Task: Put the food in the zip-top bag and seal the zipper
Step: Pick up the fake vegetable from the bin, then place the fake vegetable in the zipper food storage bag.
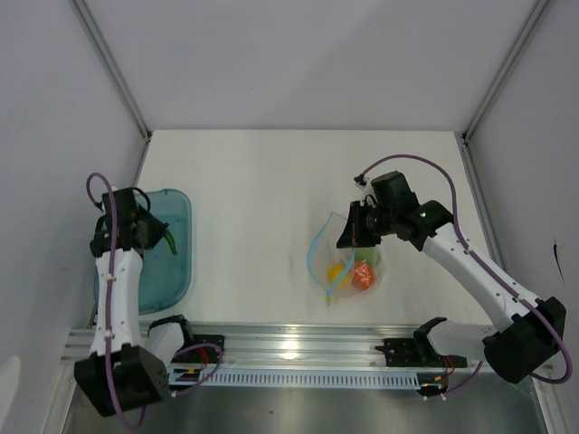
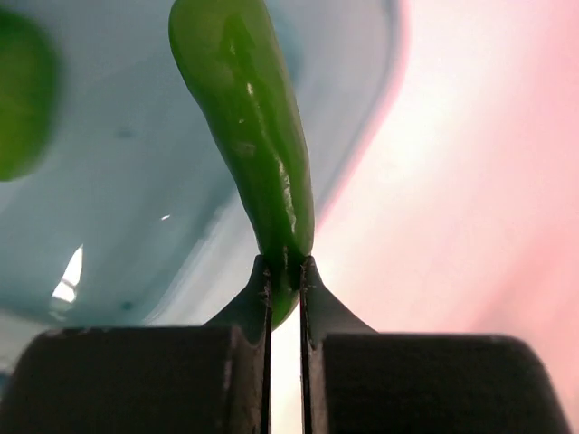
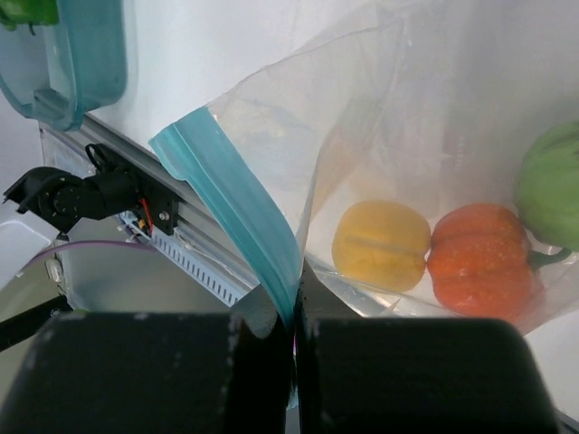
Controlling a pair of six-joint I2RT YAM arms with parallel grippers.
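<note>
My left gripper point(image 1: 156, 228) point(image 2: 285, 282) is shut on the tip of the slim green chili point(image 2: 251, 136) point(image 1: 170, 240) and holds it over the teal tray point(image 1: 177, 271) point(image 2: 118, 190). A green round piece point(image 2: 16, 99) lies in the tray. My right gripper point(image 1: 349, 231) point(image 3: 294, 312) is shut on the light blue zipper point(image 3: 231, 194) and lifts one lip of the clear zip-top bag point(image 1: 355, 282) point(image 3: 380, 117), so its mouth gapes. Inside the bag lie a yellow piece point(image 3: 380, 244), an orange fruit point(image 3: 479, 262) and a green round one point(image 3: 552, 185).
An aluminium rail point(image 1: 298, 348) point(image 3: 172, 244) runs along the table's near edge, with both arm bases on it. The tray stands at the table's left edge. White enclosure walls close off the back and both sides.
</note>
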